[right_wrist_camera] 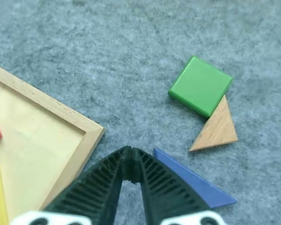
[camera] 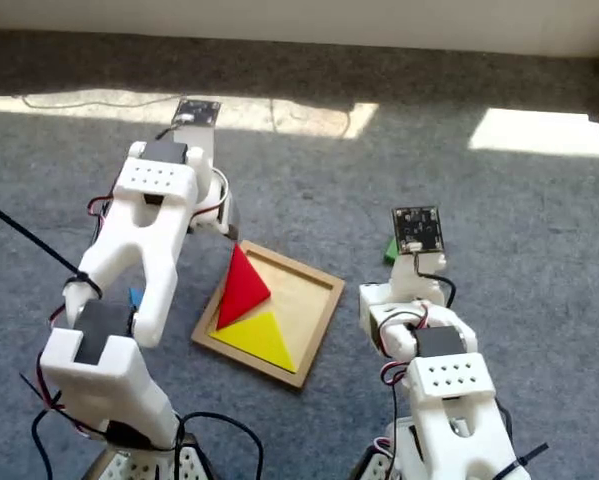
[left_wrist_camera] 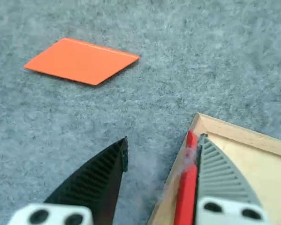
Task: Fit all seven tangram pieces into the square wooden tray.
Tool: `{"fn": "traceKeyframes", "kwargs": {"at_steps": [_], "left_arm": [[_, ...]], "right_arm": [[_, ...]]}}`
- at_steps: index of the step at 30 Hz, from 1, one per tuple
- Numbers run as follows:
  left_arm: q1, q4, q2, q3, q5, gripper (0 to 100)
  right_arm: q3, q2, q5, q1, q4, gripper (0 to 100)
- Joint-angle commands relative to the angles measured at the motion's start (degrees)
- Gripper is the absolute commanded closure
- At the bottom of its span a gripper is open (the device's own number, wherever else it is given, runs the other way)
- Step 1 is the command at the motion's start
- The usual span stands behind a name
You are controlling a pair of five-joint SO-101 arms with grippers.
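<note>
Two down: red triangle (camera: 244, 282), yellow triangle (camera: 261, 337) in the tray (camera: 321, 337).
Left gripper (left_wrist_camera: 163, 140) gapes at the tray corner; right gripper (right_wrist_camera: 131, 154) closed. Orange piece (left_wrist_camera: 81, 61) on carpet (left_wrist_camera: 187, 70) looks thin, stiff: pinch its long edges.

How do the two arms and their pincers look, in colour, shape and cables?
The left arm and right arm have white blocky shells with dark motor blocks, thin black and red cables, and a small dark circuit board at the wrist. The left pincer has one black and one grey ribbed, tapering finger; the right pincer has two black ribbed ones.
</note>
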Motion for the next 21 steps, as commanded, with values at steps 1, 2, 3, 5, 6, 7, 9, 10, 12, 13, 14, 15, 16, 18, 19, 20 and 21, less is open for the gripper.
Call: {"fn": "traceKeyframes", "kwargs": {"at_steps": [1, 2, 3, 5, 6, 7, 9, 10, 12, 13, 14, 15, 16, 18, 19, 20, 21], "left_arm": [[-0.7, -1.8, 1.7, -0.3, -1.8, 77], [-0.7, -1.8, 1.9, -0.3, -1.8, 77], [-0.8, -1.8, 2.0, -0.3, -1.8, 77], [-1.1, -1.8, 2.0, -0.2, -1.8, 77], [-1.5, -1.8, 1.9, -0.2, -1.8, 77], [-2.1, -1.8, 1.9, -0.2, -1.8, 77], [-3.3, -1.8, 1.9, -0.2, -1.8, 77], [-3.6, -1.8, 1.9, -0.1, -1.8, 77], [-3.6, -1.5, 2.2, 0.2, -1.8, 77], [-3.5, -1.4, 2.3, 0.3, -1.8, 77], [-3.2, -1.4, 2.4, 0.4, -1.8, 77], [-2.8, -1.4, 2.4, 0.4, -1.8, 77], [-2.3, -1.3, 2.4, 0.4, -1.8, 77], [-0.6, -1.3, 2.4, 0.4, -1.8, 77], [0.3, -1.3, 2.4, 0.7, -1.9, 77], [1.2, -1.3, 2.1, 1.4, -1.9, 77], [2.0, -1.3, 1.9, 1.9, -1.9, 77]], "right_arm": [[-0.7, -1.8, -0.4, -0.6, -1.4, 99.5], [-0.7, -1.8, -0.4, -0.6, -1.4, 99.5], [-0.7, -1.8, -0.4, -0.6, -1.4, 99.5], [-0.7, -1.8, -0.4, -0.6, -1.4, 99.5], [-0.7, -1.8, -0.4, -0.6, -1.4, 99.5], [-0.7, -1.8, -0.4, -0.6, -1.4, 99.5], [-0.7, -1.8, -0.4, -0.6, -1.4, 99.5], [-0.7, -1.8, -0.4, -0.6, -1.4, 99.5], [-0.7, -1.8, -0.4, -0.6, -1.4, 99.5], [-0.7, -1.8, -0.4, -0.6, -1.4, 99.5], [-0.7, -1.8, -0.4, -0.6, -1.4, 99.5], [-0.7, -1.8, -0.4, -0.6, -1.4, 99.5], [-0.7, -1.8, -0.4, -0.6, -1.4, 99.5], [-0.7, -1.8, -0.4, -0.6, -1.4, 99.5], [-0.7, -1.8, -0.4, -0.6, -1.4, 99.5], [-0.7, -1.8, -0.4, -0.6, -1.4, 99.5], [-0.7, -1.8, -0.4, -0.6, -1.4, 99.5]]}}
